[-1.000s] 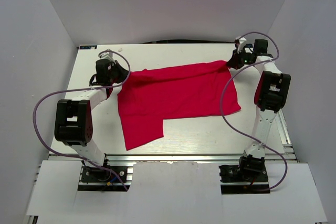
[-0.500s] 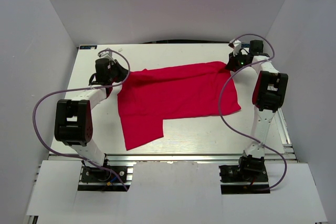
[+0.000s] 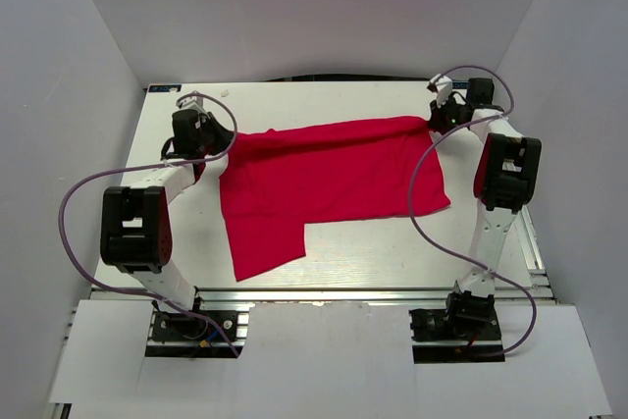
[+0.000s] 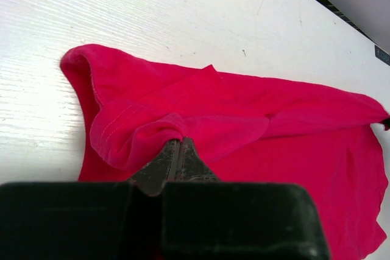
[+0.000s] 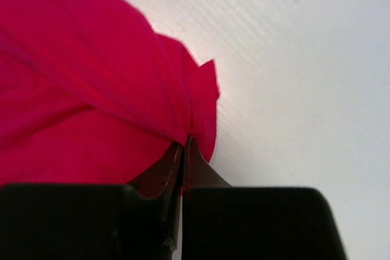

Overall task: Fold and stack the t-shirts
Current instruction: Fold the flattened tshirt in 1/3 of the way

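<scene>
— Where the t-shirt (image 3: pixel 334 183) is spread, what is seen around it?

— A white table (image 3: pixel 392 257) is seen under it, closed in by grey walls (image 3: pixel 59 95) at 9, 12 and 3 o'clock. A metal rail (image 3: pixel 334 294) is set along the table's edge at 6 o'clock. The red cloth is laid across the middle of the table, with one flap reaching toward 7 o'clock.

— How is the cloth held?

— At about 10 o'clock of the cloth, a bunched and folded edge is pinched in the left gripper (image 4: pixel 178 145), whose jaws are pressed together on the fabric. At about 2 o'clock, a corner is clamped in the right gripper (image 5: pixel 184 147) in the same way, with almost no gap left between the jaws. The far edge is drawn fairly straight between the two.

— Is anything found in the way?

— The right arm's purple cable (image 3: pixel 411 188) is looped above the cloth's 3 o'clock side, so part of that edge is crossed by it in the top view. In each wrist view the lower part is blocked by the gripper's own dark body.
</scene>
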You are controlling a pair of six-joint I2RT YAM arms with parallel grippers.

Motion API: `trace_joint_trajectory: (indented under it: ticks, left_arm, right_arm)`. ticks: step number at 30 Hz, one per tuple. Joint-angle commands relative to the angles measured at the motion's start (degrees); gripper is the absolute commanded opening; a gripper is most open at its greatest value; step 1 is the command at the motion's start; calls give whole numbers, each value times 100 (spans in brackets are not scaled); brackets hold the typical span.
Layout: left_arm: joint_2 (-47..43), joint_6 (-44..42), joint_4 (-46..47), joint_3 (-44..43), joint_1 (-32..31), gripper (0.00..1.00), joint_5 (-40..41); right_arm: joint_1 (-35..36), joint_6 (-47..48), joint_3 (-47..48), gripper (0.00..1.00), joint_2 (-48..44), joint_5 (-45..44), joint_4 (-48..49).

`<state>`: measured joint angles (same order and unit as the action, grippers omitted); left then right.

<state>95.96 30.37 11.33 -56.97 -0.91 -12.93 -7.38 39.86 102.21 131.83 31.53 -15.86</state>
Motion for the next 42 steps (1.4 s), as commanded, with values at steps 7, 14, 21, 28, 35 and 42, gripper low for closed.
trace_joint_trajectory:
  ticks: [7, 14, 21, 28, 35, 42]
  left_arm:
    - [-271, -101, -26, -209, 82, 0, -96]
    - [-262, -189, -79, -288, 82, 0, -52]
    - [-245, -145, -79, -376, 82, 0, -70]
    - [-227, -119, -70, -350, 82, 0, -96]
    - [-254, -101, -17, -280, 73, 0, -105]
    - [-236, -101, 9, -279, 82, 0, -122]
  right_arm:
    - [-27, 145, -35, 0, -544, -42, 698]
    - [-36, 180, -641, 0, -922, -50, 1372]
    - [-1, 119, -89, 0, -721, -612, 2261]
    - [175, 602, 536, 0, -272, -860, 2702]
    - [281, 1059, 80, 0, -412, -525, 2816]
    - [254, 1630, -403, 0, -456, -674, 2869]
